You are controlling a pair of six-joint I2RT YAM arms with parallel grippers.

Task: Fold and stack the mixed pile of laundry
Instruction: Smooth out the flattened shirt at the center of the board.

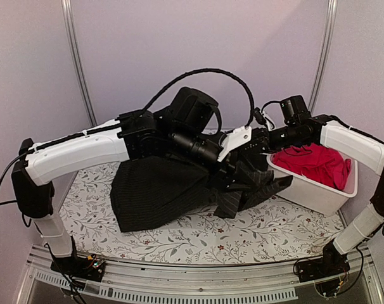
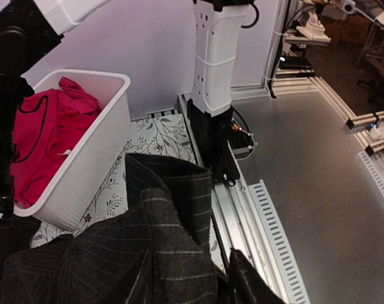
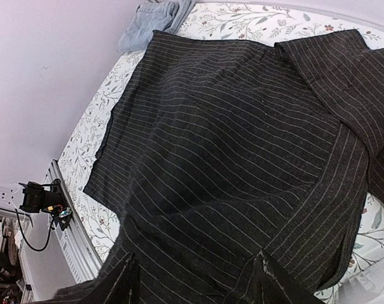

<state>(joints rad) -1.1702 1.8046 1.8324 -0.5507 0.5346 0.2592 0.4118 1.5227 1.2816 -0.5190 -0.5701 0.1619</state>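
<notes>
Closest in the top view are the feet of your left arm [image 1: 78, 152] and right arm [image 1: 357, 142]. Both arms reach to one spot just left of the white bin [image 1: 312, 195]. The black striped shirt [image 1: 160, 190] lies on the flowery table cover [image 1: 198, 237], touching the bin, and its long way runs from the bin out to the left. Red cloth [image 1: 315, 161] sits inside the bin.

In the left wrist view, your left gripper [image 2: 192, 282] is raised up beside the bin, with a fold of shirt standing up between its dark fingers. You cannot tell if it pinches the fold or has let go.

In the right wrist view, your right gripper [image 3: 195, 278] has its fingers apart, and the shirt spreads out from them, away from the bin. You cannot tell if cloth is pinched there. A light blue denim piece [image 3: 154, 22] lies past the shirt's far end, well apart from the bin.

Both jaws sit at the bin end, so your next fold likely carries that end away from the bin, along the long way.
</notes>
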